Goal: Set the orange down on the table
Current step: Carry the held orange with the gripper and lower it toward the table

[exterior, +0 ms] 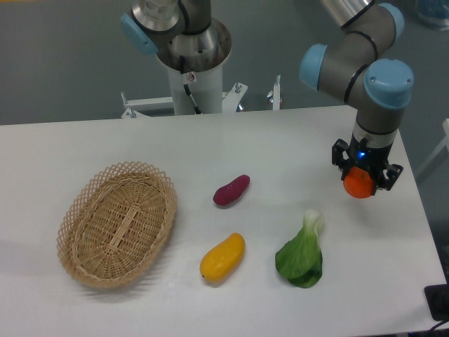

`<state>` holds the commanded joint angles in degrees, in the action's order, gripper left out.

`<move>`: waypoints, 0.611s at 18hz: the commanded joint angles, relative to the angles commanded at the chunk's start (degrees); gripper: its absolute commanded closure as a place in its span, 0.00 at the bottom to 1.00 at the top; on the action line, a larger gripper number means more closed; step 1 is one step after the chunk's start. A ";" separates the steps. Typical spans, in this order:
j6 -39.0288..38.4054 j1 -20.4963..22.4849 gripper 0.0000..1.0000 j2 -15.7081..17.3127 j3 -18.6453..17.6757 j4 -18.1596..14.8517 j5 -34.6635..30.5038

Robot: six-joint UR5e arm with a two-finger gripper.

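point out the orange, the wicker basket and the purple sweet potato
orange (pixel 358 184), fixed camera, lower visible half below the end effector
wicker basket (pixel 76 212), fixed camera, left rim
purple sweet potato (pixel 231 190), fixed camera, middle of its body

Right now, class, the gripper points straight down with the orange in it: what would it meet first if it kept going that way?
The gripper, shut on the orange, would probably meet bare table first. The bok choy lies off to the side, though depth is hard to judge.
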<state>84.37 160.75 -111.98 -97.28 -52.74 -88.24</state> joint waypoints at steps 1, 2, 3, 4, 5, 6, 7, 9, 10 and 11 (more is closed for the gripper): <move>0.26 -0.17 0.59 0.70 -2.80 0.70 0.17; 0.35 -0.44 0.60 1.23 -4.74 0.97 0.26; 0.70 -0.44 0.60 2.02 -5.72 1.06 0.26; 0.62 -0.44 0.60 2.64 -6.86 1.32 0.26; 0.62 -0.52 0.60 3.08 -8.09 1.76 0.26; 0.53 -0.61 0.60 3.60 -9.32 2.28 0.26; 0.53 -0.70 0.59 3.78 -10.11 2.64 0.26; 0.36 -1.05 0.58 4.05 -11.26 2.81 0.26; 0.18 -1.14 0.58 4.40 -11.79 2.82 0.35; 0.00 -1.49 0.59 4.40 -12.23 2.82 0.35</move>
<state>84.38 159.26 -107.58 -109.51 -49.92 -87.89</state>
